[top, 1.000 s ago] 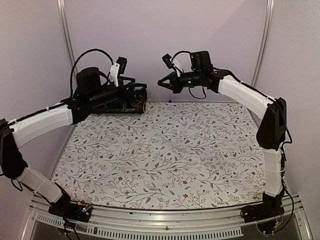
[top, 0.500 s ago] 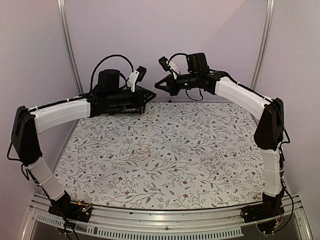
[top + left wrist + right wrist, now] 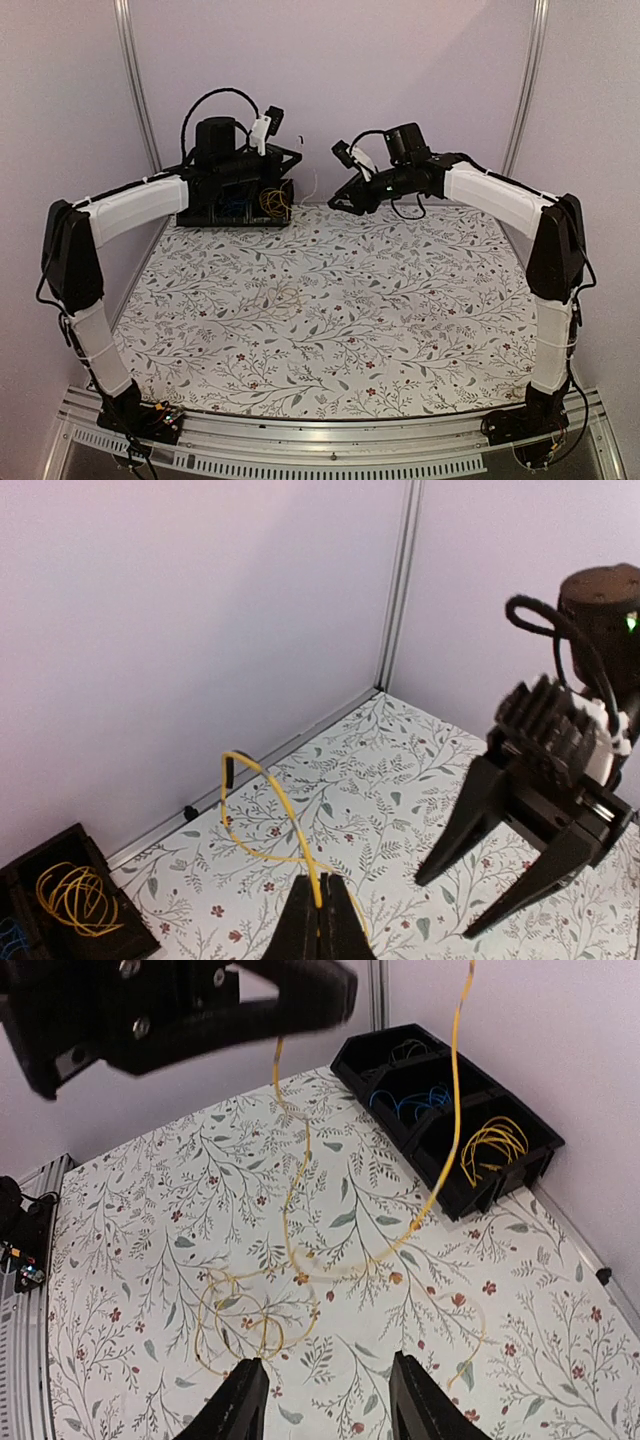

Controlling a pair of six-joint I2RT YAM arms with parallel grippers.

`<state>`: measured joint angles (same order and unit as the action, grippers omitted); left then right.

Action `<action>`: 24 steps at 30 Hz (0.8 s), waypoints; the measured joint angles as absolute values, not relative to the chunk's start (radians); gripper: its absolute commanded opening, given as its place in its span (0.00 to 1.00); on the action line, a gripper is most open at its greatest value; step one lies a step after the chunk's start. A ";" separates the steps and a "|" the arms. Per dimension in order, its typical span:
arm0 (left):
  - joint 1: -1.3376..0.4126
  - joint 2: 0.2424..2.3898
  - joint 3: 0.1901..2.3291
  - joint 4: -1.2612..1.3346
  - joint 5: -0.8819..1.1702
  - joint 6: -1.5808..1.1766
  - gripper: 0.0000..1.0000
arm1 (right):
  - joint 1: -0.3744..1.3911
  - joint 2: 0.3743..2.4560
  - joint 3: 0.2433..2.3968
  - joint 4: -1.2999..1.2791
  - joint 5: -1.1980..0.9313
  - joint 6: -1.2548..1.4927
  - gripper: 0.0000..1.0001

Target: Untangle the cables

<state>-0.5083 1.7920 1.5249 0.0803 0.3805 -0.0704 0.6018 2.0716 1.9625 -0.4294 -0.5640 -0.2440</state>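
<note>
Right claw [image 3: 325, 1372] sprang apart — left claw [image 3: 320, 920] clamped on yellow cable [image 3: 275, 795], lower end out of view.

One long thin yellow wire [image 3: 285, 805] is up in the air, pinched in the left claw [image 3: 320, 885], whose jaws are pressed tight together on it. Above the grip it arches into a narrow loop, and its black-tipped end [image 3: 228, 771] points downward. Below the grip it hangs in slack curves down to the flowered desk [image 3: 150, 1210], where a loose flat tangle of yellow loops [image 3: 248, 1322] lies. Over in the black compartment tray [image 3: 455, 1198], a neat yellow coil [image 3: 495, 1142] sits in the end compartment and blue loops [image 3: 425, 1100] in the middle one. The dark wires [image 3: 410, 1052] in the far one are hard to make out.
</note>
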 measured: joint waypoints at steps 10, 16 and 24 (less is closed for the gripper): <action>-0.396 2.072 1.837 0.090 0.369 -0.027 0.00 | 0.500 1.854 1.659 -0.553 -0.542 -0.282 0.49; -0.358 2.246 2.029 0.086 0.352 -0.025 0.00 | 0.502 1.799 1.569 -0.582 -0.533 -0.294 0.49; -0.280 2.368 2.170 0.122 0.335 -0.052 0.00 | 0.502 1.786 1.476 -0.611 -0.522 -0.301 0.49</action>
<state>-0.2798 2.3680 2.1704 0.1219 0.3347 -0.0517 0.5018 1.7863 1.4757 -0.6109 -0.5224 -0.3012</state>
